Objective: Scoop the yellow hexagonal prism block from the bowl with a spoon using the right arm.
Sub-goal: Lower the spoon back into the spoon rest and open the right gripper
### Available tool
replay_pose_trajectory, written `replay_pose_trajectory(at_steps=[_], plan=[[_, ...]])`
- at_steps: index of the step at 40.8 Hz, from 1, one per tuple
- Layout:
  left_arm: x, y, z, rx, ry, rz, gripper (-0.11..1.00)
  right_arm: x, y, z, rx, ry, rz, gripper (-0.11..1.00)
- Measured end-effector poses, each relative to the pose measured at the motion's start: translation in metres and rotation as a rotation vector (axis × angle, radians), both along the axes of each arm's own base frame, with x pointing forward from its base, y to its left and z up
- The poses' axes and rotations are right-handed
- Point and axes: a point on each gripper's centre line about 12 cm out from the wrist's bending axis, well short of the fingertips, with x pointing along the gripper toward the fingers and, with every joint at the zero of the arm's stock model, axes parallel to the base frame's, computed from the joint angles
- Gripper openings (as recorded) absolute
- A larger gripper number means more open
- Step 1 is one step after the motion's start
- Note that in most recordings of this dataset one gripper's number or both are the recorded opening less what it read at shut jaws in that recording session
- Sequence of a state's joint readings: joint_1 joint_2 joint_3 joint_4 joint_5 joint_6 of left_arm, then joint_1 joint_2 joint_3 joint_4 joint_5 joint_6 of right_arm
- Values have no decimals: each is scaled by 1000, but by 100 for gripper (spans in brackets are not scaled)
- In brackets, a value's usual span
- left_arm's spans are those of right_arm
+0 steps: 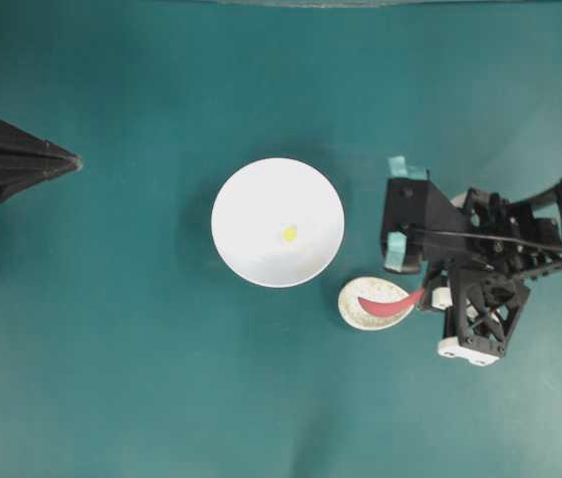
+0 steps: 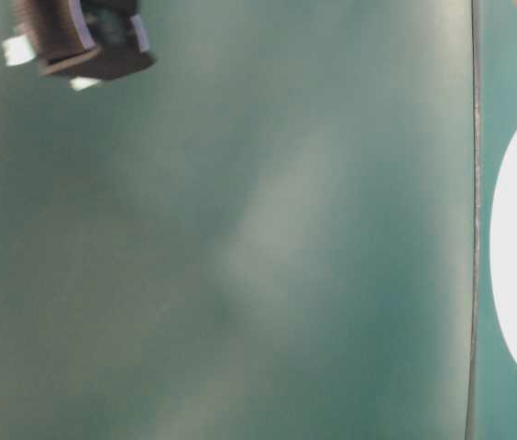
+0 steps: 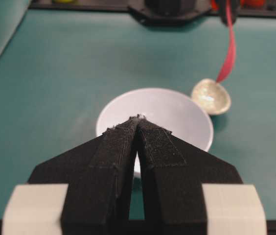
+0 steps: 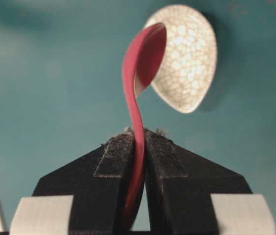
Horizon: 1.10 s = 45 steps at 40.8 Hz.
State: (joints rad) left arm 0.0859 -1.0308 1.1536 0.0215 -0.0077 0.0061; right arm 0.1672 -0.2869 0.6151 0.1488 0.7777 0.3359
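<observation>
Resting near the middle of the white bowl (image 1: 277, 222), the yellow block (image 1: 289, 234) lies loose on the bowl floor, untouched by either arm. The bowl stands on the teal table (image 1: 141, 378), well to the left of the right gripper (image 4: 139, 134) as the overhead view shows it.

The red spoon (image 4: 137, 98) is clamped by its handle between the right gripper's two black fingers (image 4: 116, 156). The jaws are pressed flat against both sides of the handle, with no gap beyond the handle's own thickness. The spoon is turned on edge, so that its scoop faces sideways. From the fingertips the handle rises and curves into the oval scoop, which sits ahead of the gripper and over the speckled spoon rest (image 4: 187, 56). Whether the scoop touches the rest cannot be told. In the overhead view the spoon rest lies just beside the lower right rim of the bowl, between the bowl and the right gripper.

The left gripper (image 3: 138, 120) is on the opposite side of the bowl, well apart from the right gripper. Its fingers meet at the tips and hold nothing. The tips point toward the bowl, short of its near rim.

The table-level view is blurred; it shows only part of an arm, the teal surface and a white edge of the bowl.
</observation>
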Motion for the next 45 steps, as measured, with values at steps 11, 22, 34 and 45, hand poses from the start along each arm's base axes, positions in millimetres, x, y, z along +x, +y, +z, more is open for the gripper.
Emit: replay_pose_trajectory(at_steps=[11,22,34,45], plan=[[0,0,0,2,-3,0,3,-4,-5,-22,-33,-51,-3,9],[0,0,0,2,-1,0,3,-2,-5,-25,-31,-103,-8,11],[0,0,0,2,-1,1,3,3,6,-21,-20,-173,22,25],[0,0,1,2,-3,0,3,2,10,-20,-19,-178,32,51]])
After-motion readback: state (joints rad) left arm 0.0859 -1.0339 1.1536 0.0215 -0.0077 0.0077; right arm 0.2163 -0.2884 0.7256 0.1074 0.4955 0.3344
